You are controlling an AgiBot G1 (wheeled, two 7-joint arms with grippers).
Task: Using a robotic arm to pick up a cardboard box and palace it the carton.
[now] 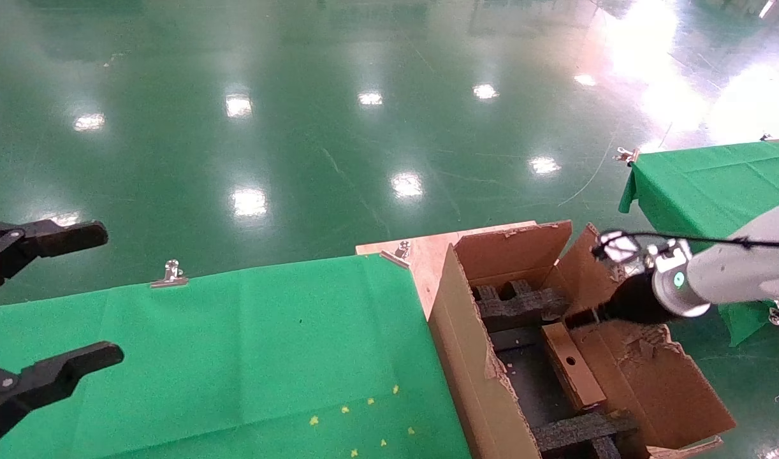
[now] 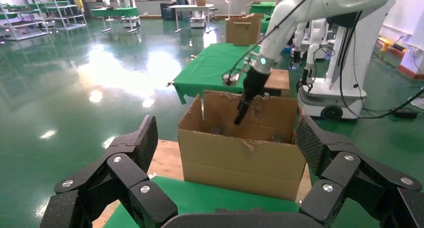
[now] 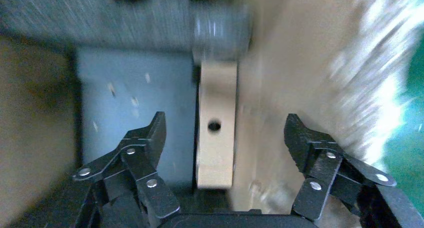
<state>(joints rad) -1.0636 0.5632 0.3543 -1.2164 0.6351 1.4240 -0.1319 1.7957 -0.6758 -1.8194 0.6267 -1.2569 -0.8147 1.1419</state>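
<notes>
Cardboard box: inside the carton, standing on a long edge against the inner wall on the robot's right, narrow face with a small round hole turned upward. In the right wrist view, same cardboard box straight ahead between the spread fingers, touched by neither. Right gripper wide open, holding nothing, over the carton's interior; in the head view its black body and fingers visible past the green-lit ring, fingers in front of the right flap. White robotic arm reaching in from the right, black cable along its top. Black foam blocks across the far end of the carton, another across the near end, dark floor between them. Carton flaps ragged, right flap folded outward. Carton resting on a wooden board, just beside the green cloth held by a metal clip. Left gripper parked at the left edge above the cloth, fingers wide apart, empty. From the left wrist view, carton ahead, with the right arm's gripper dipping into it from above.
</notes>
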